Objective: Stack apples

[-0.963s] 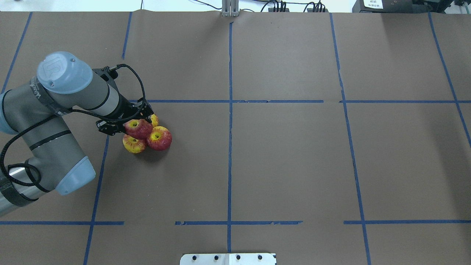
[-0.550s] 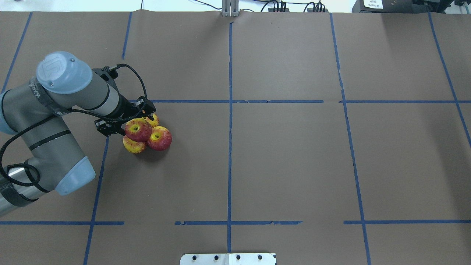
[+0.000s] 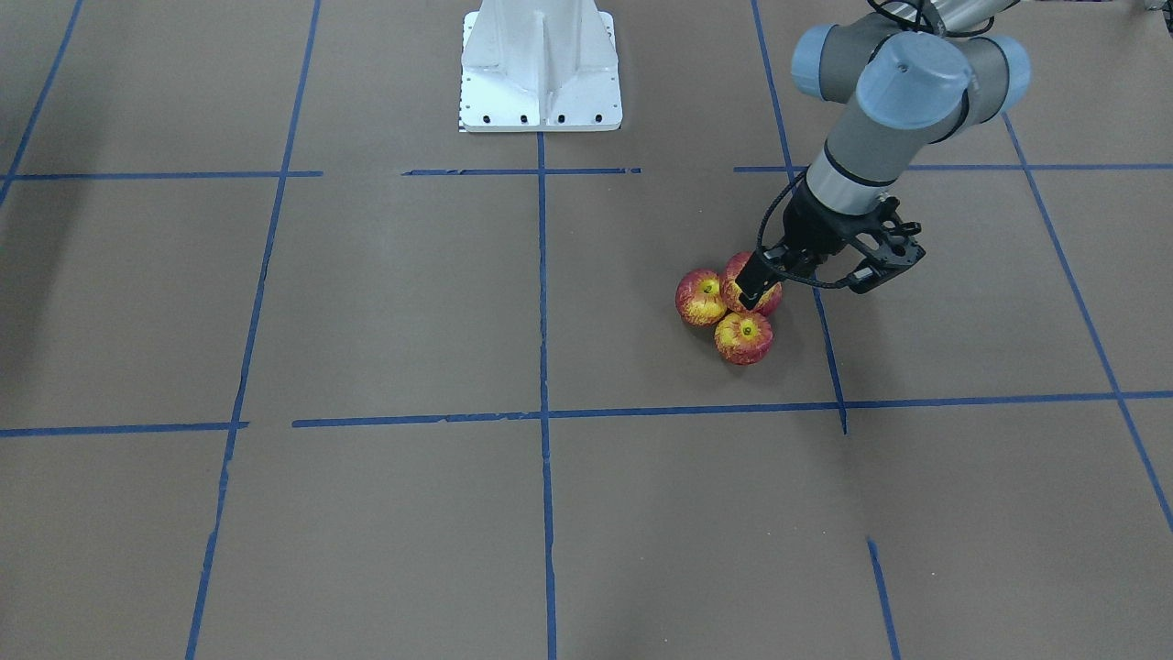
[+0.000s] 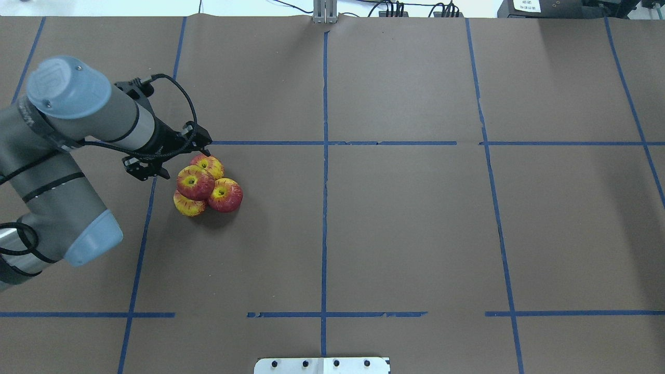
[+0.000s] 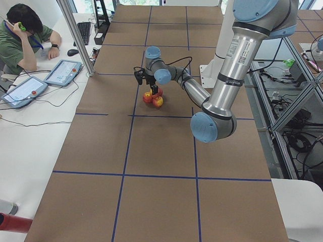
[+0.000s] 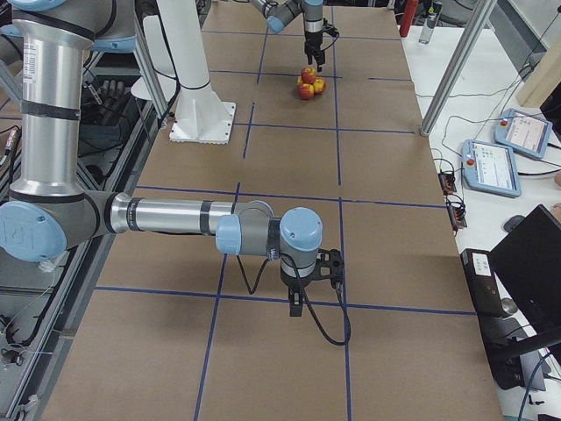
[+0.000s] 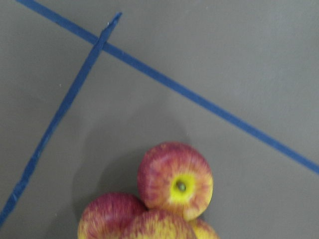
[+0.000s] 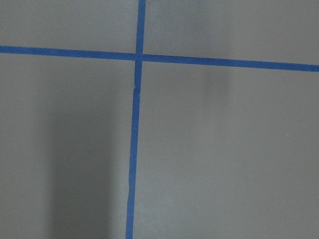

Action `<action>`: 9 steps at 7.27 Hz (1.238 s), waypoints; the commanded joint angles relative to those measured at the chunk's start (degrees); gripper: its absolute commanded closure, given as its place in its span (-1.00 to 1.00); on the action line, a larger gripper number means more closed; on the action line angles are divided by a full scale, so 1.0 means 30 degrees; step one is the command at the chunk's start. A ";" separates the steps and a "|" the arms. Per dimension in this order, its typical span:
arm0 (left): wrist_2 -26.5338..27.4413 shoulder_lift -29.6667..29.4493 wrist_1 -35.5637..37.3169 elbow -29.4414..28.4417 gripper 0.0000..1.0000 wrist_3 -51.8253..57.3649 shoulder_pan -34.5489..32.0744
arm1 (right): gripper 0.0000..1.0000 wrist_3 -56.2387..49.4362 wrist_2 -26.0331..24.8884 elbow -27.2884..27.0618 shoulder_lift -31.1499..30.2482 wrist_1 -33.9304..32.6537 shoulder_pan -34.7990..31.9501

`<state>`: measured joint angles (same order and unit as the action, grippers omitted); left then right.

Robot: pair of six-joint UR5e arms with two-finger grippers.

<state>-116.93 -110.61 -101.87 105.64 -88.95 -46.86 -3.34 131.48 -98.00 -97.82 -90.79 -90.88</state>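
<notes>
Four red and yellow apples sit in one cluster left of the table's middle. Three lie on the paper: the back one (image 4: 210, 165), the right one (image 4: 226, 196) and the front one (image 4: 187, 205). The fourth apple (image 4: 194, 182) rests on top of them. My left gripper (image 4: 185, 164) is open and empty, raised just behind and left of the pile. In the front-facing view one fingertip (image 3: 750, 291) partly hides the top apple (image 3: 768, 295). The left wrist view shows the apples (image 7: 175, 180) at its bottom edge. My right gripper (image 6: 297, 305) shows only in the exterior right view, open and empty.
The table is covered in brown paper (image 4: 405, 228) with a blue tape grid. The white robot base (image 3: 539, 64) stands at the table's near edge. Operators' tablets (image 5: 63, 72) lie on a side bench beyond the table.
My left gripper opened and let go of the top apple, which stays on the other three. The gripper then rose and drew back to the left.
</notes>
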 commanded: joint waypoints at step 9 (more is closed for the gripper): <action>-0.3739 0.7280 0.6437 -0.0578 -1.00 3.3016 -1.4365 | -1.00 0.0000 0.0000 -0.0001 0.0000 0.0000 0.0000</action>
<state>-128.20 -89.14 -87.71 106.09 -3.30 -84.24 -3.34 131.48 -98.00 -97.82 -90.79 -90.88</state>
